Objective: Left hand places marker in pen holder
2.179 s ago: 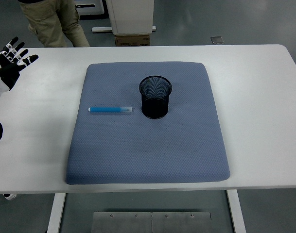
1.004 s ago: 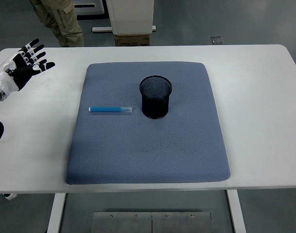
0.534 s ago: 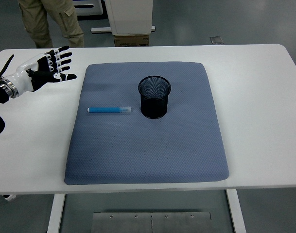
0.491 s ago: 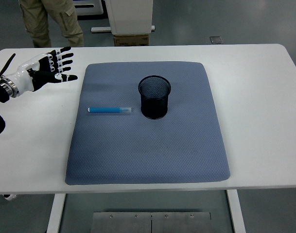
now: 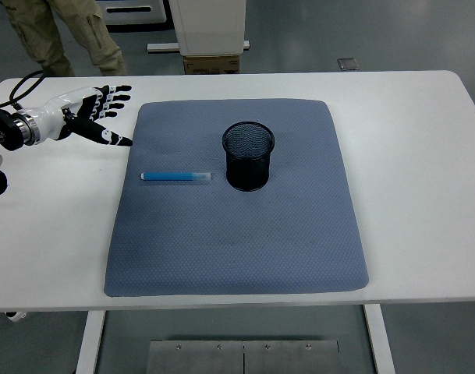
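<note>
Fingers (image 5: 116, 97) on my left hand (image 5: 93, 113) are spread, holding nothing. My marker (image 5: 176, 177) lies flat on the pad (image 5: 237, 249), just left of the holder (image 5: 249, 156), hand well apart from it. A low sweep could roll it away or knock the holder.

The place looked like a robotics lab or test hall. A plain white table (image 5: 409, 156) on metal legs stood on a smooth grey-green industrial floor (image 5: 362, 35), with a steel base plate (image 5: 243, 356) below the near edge. A grey-blue work mat (image 5: 237, 234) covered its middle. Beyond it stood a white equipment cabinet (image 5: 207, 27), a cardboard box (image 5: 212, 64), and a person's trousered legs (image 5: 54, 35).
</note>
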`<move>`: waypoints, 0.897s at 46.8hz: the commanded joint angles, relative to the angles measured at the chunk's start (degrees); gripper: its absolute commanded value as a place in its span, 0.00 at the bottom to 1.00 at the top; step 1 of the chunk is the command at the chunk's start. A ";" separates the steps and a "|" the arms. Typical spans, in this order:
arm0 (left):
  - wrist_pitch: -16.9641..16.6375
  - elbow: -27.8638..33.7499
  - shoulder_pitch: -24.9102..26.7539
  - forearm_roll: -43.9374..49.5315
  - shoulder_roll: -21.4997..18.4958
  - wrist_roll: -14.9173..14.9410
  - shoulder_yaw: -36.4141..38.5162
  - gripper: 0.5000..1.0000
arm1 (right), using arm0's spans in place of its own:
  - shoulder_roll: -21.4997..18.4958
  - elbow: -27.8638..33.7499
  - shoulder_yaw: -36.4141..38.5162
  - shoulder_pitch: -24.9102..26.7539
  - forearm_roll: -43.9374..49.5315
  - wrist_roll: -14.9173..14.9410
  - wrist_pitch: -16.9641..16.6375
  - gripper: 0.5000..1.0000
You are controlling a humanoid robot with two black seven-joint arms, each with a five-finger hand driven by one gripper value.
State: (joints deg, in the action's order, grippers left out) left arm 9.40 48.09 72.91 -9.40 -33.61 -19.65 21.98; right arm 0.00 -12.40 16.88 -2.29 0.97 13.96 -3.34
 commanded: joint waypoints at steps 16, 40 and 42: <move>-12.39 7.89 0.48 -10.38 0.92 5.41 2.19 1.00 | 0.00 -0.08 0.00 0.00 0.00 0.02 0.00 1.00; -16.00 10.97 8.39 -10.38 2.32 4.62 19.15 1.00 | 0.00 0.01 0.00 0.00 0.00 -0.07 0.00 1.00; -15.73 10.97 8.74 -10.38 2.41 4.53 19.51 1.00 | 0.00 0.01 0.00 0.00 0.00 0.02 0.00 1.00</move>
State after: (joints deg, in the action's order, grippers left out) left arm -6.65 59.08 81.14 -19.78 -31.39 -15.02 40.85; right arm 0.00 -12.41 16.87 -2.29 0.97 13.93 -3.33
